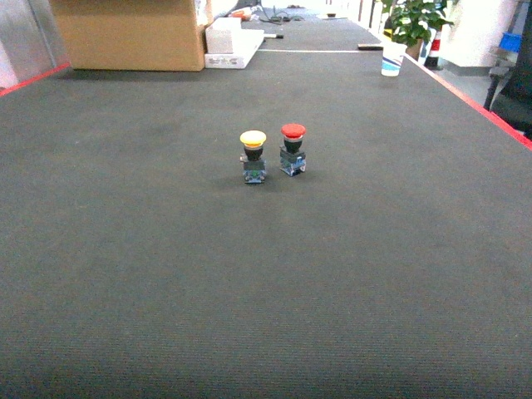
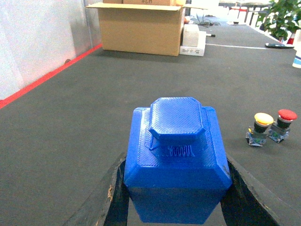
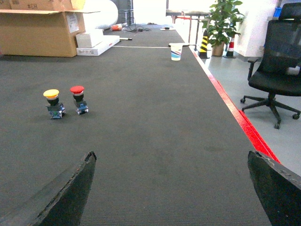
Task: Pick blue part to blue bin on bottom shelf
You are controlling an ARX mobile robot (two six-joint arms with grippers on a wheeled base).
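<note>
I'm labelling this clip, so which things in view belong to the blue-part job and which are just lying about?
Job: blue part, held in the left gripper. Blue bin and bottom shelf: not in view.

Lying about: yellow button, red button, cardboard box, white boxes, paper cup, plant, office chair.

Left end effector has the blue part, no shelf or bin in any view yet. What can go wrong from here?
1. The blue part fills the left end effector, with both fingers at its lower sides only; a jolt in transit might tip it.
2. The yellow button and red button stand ahead on the dark mat; driving forward could knock them.
3. The target is unseen, so placement will need fresh localisation.
</note>
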